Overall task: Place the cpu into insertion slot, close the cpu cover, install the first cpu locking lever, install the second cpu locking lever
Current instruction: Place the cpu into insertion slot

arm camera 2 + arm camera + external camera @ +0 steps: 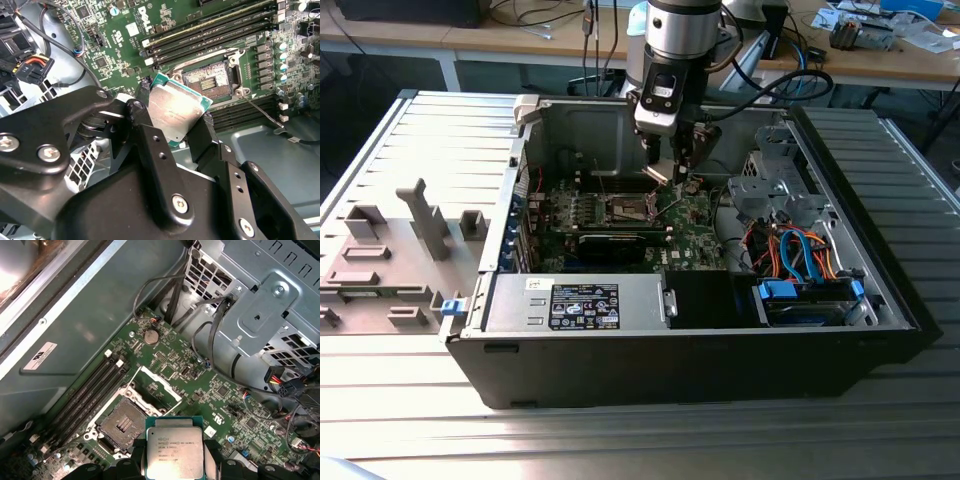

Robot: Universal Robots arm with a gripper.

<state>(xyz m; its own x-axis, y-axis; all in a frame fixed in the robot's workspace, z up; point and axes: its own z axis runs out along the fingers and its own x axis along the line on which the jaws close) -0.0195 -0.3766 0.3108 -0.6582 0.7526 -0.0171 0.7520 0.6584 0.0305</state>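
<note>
- Your gripper (676, 168) was clamped on the cpu (174, 452), one finger on each opposite edge, with the chip held tilted above the green board.
- The insertion slot (121, 422) lay bare, just beside the chip in both wrist views. The cpu was not seated.
- The cpu cover (156, 385) appeared swung up off the socket, though the angle was poor.
- A locking lever (261, 109) stood unlatched. All four steps were undone.

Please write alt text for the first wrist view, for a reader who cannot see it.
The end effector grips the cpu by two opposite edges, its silver-grey top facing the camera. Beside it on the green circuit board the insertion slot is empty, with the cpu cover standing open; a metal drive cage and cables lie beyond.
</note>
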